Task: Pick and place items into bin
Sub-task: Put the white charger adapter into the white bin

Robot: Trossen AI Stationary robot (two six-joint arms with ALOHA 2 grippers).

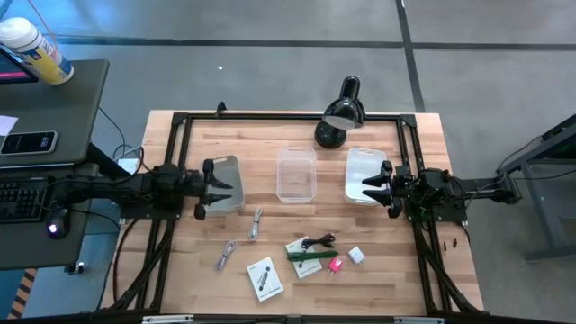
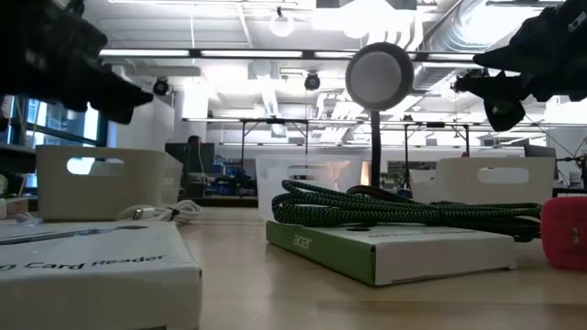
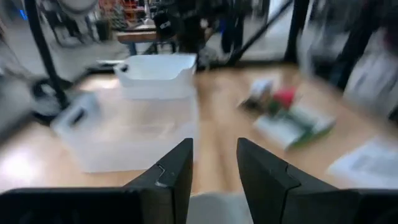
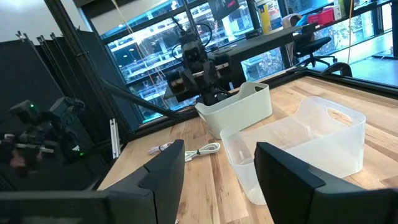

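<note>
1. The left gripper hangs over the near edge of the left bin, a white tub at the left of the table; its fingers stand apart with nothing between them.
2. The right gripper sits over the right bin, a white tub at the right of the table; its fingers are likewise spread and hold nothing.
3. Between the two white tubs stands a clear bin, with nothing visible inside it.
4. The items lie on the near half of the table, outside all three bins.
5. A white card bearing a black part lies nearest the front, left of centre.
6. A second card lies to its right, with a bundled green cable lying across it and a black cable at its far edge.
7. A pink piece lies just right of that card, and a white block lies just beyond it to the right.
8. Two bundled whitish-grey cables lie to the left: one near the clear bin, another closer to the front.
9. A black desk lamp stands at the far edge of the table, between the clear bin and the right bin.
</note>
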